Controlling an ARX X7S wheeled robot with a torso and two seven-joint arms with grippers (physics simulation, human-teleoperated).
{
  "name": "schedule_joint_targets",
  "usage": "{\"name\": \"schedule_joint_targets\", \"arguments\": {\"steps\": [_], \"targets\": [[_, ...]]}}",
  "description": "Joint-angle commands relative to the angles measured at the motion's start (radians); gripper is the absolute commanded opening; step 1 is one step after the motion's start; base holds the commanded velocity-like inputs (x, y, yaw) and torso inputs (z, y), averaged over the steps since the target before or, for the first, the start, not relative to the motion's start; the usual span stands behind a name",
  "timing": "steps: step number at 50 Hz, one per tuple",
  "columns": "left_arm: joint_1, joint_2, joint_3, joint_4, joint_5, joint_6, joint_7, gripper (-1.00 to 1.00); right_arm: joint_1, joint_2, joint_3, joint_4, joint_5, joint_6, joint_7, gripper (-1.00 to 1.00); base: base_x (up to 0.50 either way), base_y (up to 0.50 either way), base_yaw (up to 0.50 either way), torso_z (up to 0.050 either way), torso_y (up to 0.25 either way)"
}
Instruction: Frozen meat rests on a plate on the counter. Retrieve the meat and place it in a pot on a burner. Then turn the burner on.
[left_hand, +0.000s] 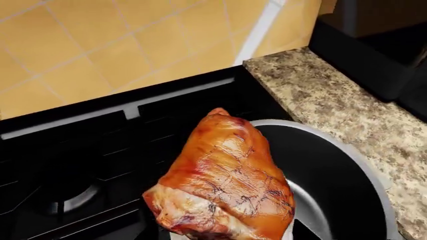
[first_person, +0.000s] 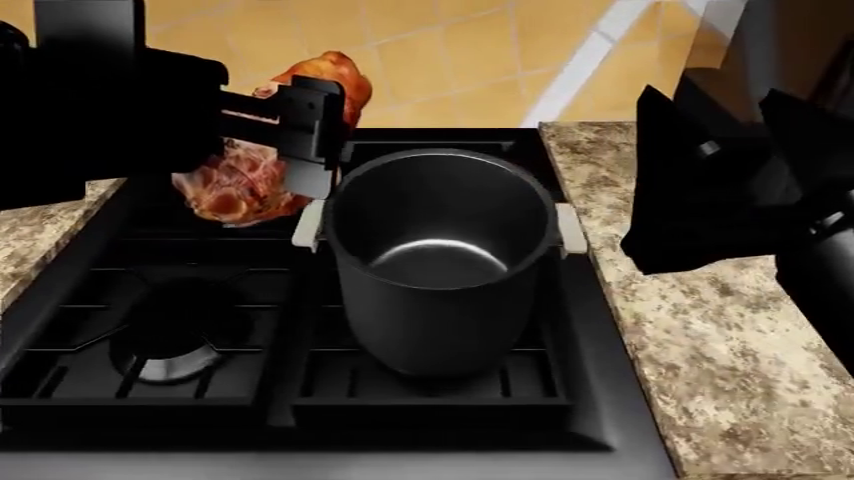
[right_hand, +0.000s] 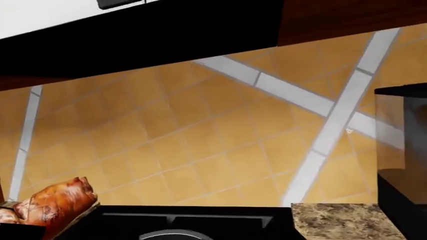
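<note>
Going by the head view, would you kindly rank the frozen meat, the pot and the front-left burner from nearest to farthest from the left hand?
1. The frozen meat, held in the left hand above the stove's back left.
2. The pot, just beside the hand, on the right burner.
3. The front-left burner, lower down, towards the stove's front edge.

Black stove top (first_person: 441, 395) set between two stretches of speckled granite table (first_person: 694, 340), one on each side. On the right front grate stood a tall dark grey pot (first_person: 441, 260), upright, with two cream side handles. Left front burner (first_person: 167, 360) bare under its grate. Yellow tiled wall (first_person: 467, 50) directly behind. On the right stretch of table, at the far end, stood a black appliance (left_hand: 373, 55).
</note>
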Motion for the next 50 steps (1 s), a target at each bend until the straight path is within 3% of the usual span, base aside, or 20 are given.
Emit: {"name": "schedule_joint_targets", "arguments": {"steps": [1,12,29,50], "targets": [[-0.037,0.002,-0.005,-0.011,0.012,0.007,0.006,-1.0,-0.004,0.011,0.01,0.0,0.003,-0.005,-0.008,1.0,0.0,-0.5,0.0,0.0,0.0],[-0.025,-0.002,-0.005,-0.009,0.034,0.004,0.025,-1.0,-0.026,-0.003,0.018,-0.002,-0.026,-0.001,-0.028,1.0,0.0,-0.5,0.0,0.0,0.001],[-0.005,0.012,0.002,-0.036,0.092,-0.002,0.069,-1.0,-0.057,-0.005,0.031,-0.002,-0.057,0.009,-0.06,1.0,0.0,0.0,0.0,0.001,0.001],[0.011,0.106,0.021,-0.149,0.294,-0.035,0.232,-1.0,-0.135,-0.004,0.095,0.019,-0.116,0.024,-0.144,1.0,0.0,0.0,0.0,0.0,0.001]]}}
